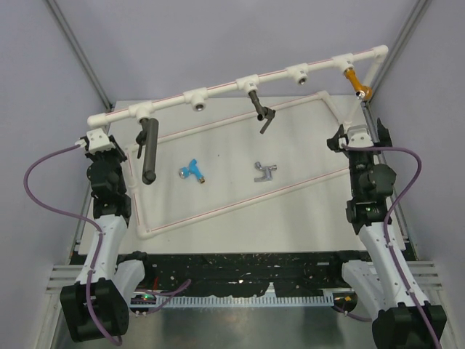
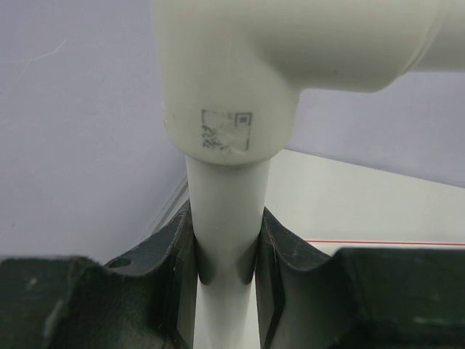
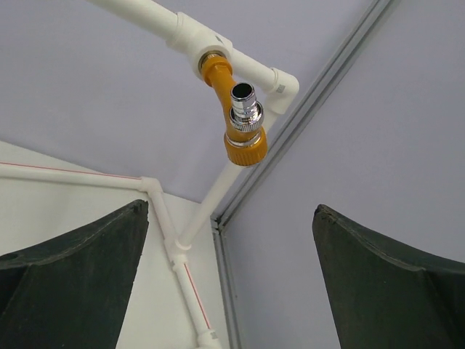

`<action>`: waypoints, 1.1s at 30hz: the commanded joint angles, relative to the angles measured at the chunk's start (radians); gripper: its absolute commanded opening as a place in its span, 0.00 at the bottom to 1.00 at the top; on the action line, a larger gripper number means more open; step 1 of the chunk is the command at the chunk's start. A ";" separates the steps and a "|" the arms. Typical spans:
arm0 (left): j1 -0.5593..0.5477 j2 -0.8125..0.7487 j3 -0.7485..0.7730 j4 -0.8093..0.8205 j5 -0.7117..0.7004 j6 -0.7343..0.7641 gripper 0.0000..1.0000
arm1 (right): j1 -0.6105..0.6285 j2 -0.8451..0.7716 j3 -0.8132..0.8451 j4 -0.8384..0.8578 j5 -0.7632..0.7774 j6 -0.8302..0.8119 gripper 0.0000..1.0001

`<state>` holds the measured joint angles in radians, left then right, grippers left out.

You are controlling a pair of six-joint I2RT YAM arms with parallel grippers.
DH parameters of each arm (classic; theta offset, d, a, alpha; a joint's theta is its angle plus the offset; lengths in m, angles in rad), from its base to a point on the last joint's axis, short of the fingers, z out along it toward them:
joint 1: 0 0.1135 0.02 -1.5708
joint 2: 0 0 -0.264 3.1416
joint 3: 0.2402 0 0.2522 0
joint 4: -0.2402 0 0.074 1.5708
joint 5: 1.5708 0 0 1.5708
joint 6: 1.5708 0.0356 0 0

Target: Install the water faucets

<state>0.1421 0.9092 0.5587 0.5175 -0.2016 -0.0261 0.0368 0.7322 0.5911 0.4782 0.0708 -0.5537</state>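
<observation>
No legible txt — only a small printed mark [image 2: 226, 131] on white pipe elbow [image 2: 218, 65], chars too blurred.

Your white plastic pipe frame [image 1: 225, 88] looked smooth and matt; the orange-gold faucet [image 3: 240, 120] had a glossy chrome metal tip.

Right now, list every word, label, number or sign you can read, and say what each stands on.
Smudged, unreadable: the printed square mark on the elbow fitting above the white pipe.
No text seen: the orange-gold faucet.
Top view: nothing readable; any print there is too small.
</observation>
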 commanded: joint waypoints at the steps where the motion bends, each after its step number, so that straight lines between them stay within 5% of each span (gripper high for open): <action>1: -0.024 -0.010 0.007 0.024 0.042 -0.018 0.00 | 0.002 0.068 0.012 0.207 0.001 -0.167 0.99; 4: -0.024 -0.003 0.010 0.026 0.039 -0.015 0.00 | -0.021 0.137 0.056 0.217 -0.015 -0.100 0.99; 9: -0.024 0.013 0.020 0.018 0.054 -0.011 0.00 | -0.262 0.179 0.122 0.253 -0.245 0.146 0.96; 33: -0.022 -0.001 0.021 0.012 0.054 0.002 0.00 | -0.331 0.515 0.472 0.059 -0.649 0.030 0.88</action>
<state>0.1410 0.9131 0.5587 0.5205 -0.2005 -0.0189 -0.2852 1.2312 1.0012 0.5552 -0.5037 -0.5259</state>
